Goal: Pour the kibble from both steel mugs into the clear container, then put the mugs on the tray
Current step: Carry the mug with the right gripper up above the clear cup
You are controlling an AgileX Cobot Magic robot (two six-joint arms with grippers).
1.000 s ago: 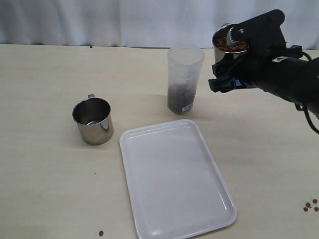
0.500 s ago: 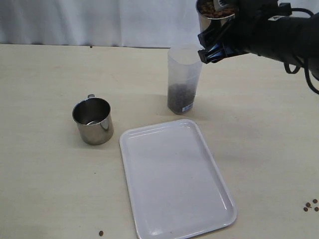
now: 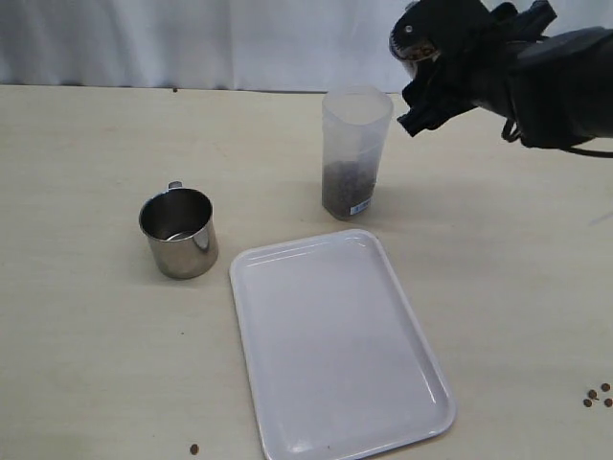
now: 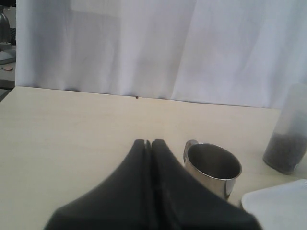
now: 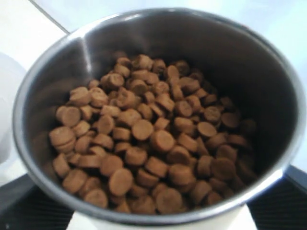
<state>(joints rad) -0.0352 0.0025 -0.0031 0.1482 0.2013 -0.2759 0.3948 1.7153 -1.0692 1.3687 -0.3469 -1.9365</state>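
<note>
My right gripper is shut on a steel mug and holds it tilted in the air, just above and right of the clear container's open top. The right wrist view looks into this mug, which is full of brown kibble. A dark layer of kibble lies in the bottom of the container. The other steel mug stands upright and empty on the table, left of the white tray. My left gripper is shut on nothing, well above the table, with that mug some way ahead.
A few stray kibble pellets lie on the table at the right edge, and one pellet lies near the front left of the tray. A white curtain hangs along the table's far edge.
My right arm has lifted the full mug up and to the left, from beside the container to just above its rim. The left arm, the empty mug and the tray have stayed put.
</note>
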